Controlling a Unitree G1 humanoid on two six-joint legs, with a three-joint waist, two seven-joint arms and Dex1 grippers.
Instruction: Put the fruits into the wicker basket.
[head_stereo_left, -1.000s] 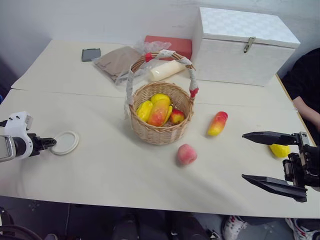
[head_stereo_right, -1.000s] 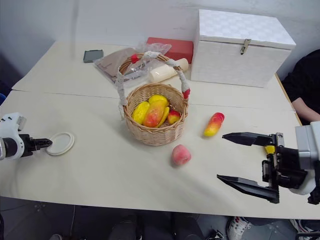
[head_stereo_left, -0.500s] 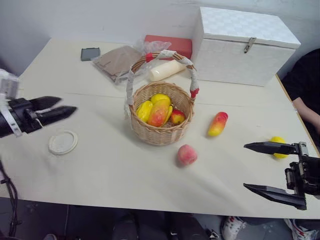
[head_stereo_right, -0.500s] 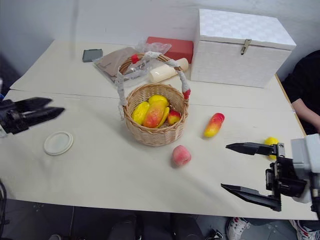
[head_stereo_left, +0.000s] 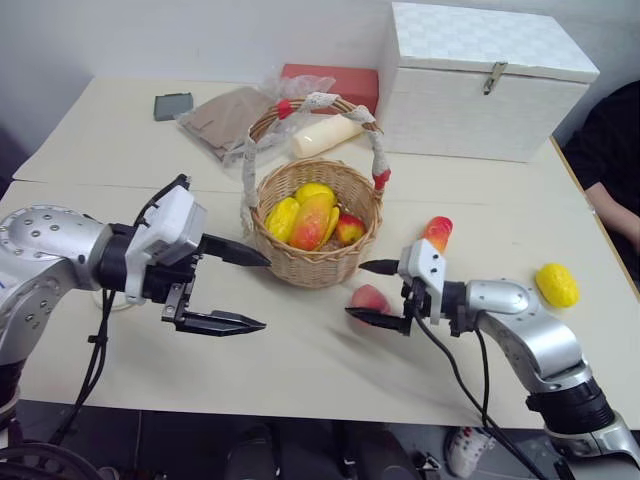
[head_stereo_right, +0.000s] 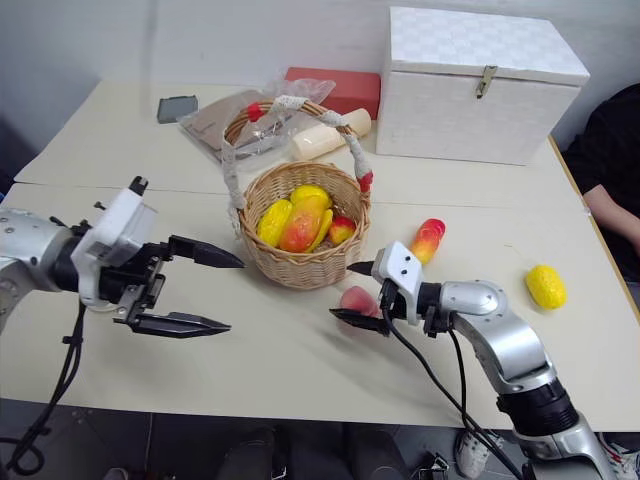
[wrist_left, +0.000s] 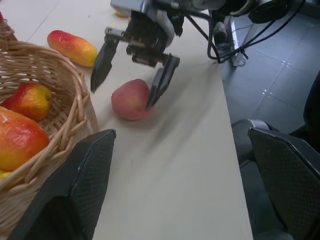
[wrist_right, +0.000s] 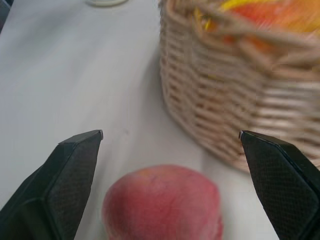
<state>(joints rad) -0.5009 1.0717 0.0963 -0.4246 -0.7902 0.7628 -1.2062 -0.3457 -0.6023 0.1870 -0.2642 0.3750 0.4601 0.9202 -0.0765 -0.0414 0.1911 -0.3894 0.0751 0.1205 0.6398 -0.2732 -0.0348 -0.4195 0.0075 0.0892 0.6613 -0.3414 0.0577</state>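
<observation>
The wicker basket (head_stereo_left: 318, 258) stands mid-table with several yellow and red fruits (head_stereo_left: 312, 217) inside. A pink-red peach (head_stereo_left: 371, 297) lies just in front of it. My right gripper (head_stereo_left: 357, 290) is open, one finger on each side of the peach (wrist_right: 162, 200), not closed on it. To the basket's right lies a red-and-yellow mango (head_stereo_left: 436, 233), and a yellow lemon (head_stereo_left: 557, 285) sits far right. My left gripper (head_stereo_left: 264, 293) hangs open and empty to the left of the basket's front, pointing at the peach (wrist_left: 131, 99).
A white latched box (head_stereo_left: 490, 80) stands at the back right. Behind the basket are a red box (head_stereo_left: 330, 85), a cream cylinder (head_stereo_left: 325, 135), a brown bag (head_stereo_left: 225, 115) and a dark device (head_stereo_left: 172, 105). A person's sleeve (head_stereo_left: 612, 140) shows at the right edge.
My left gripper swung right from the table's left side to the basket's front, rolling and opening wide. My right gripper moved left and down until its fingers straddle the peach.
</observation>
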